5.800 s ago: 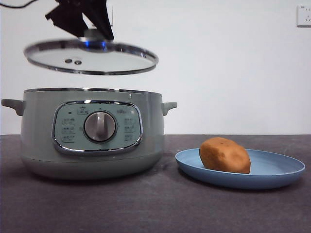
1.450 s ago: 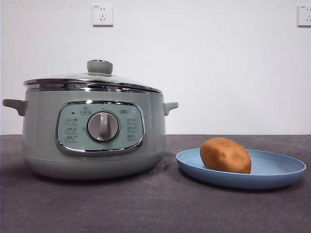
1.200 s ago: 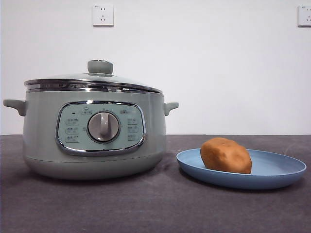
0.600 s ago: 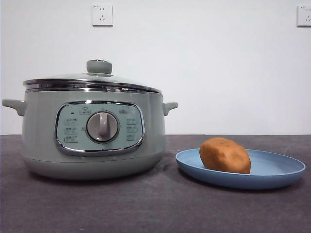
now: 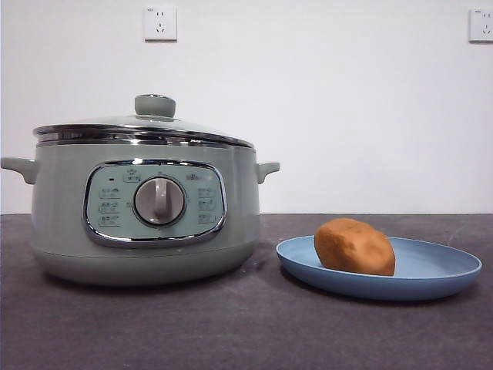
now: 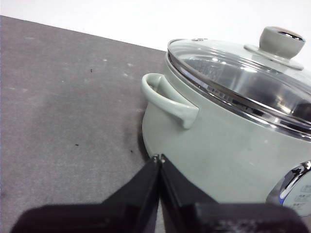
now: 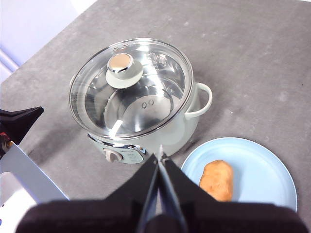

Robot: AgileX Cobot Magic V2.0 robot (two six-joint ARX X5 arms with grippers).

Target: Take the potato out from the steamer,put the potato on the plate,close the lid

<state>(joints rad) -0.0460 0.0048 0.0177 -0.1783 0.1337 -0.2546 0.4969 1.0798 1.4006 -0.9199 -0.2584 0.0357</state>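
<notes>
Glass lid (image 5: pixel 142 127) seated on steamer (image 5: pixel 146 216), fragile, we'd lift by knob | potato (image 5: pixel 354 247) firm on plate (image 5: pixel 454 270) | left gripper (image 6: pixel 159 158), right gripper (image 7: pixel 160 158) closed, empty

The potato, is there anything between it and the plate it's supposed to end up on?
No. The potato already lies on the plate, beside the steamer, whose lid is on. Both grippers, left and right, are shut and clear.

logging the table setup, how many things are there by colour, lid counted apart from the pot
green: 1, steamer
glass with green knob: 1, lid
blue: 1, plate
orange-brown: 1, potato
total: 4
</notes>
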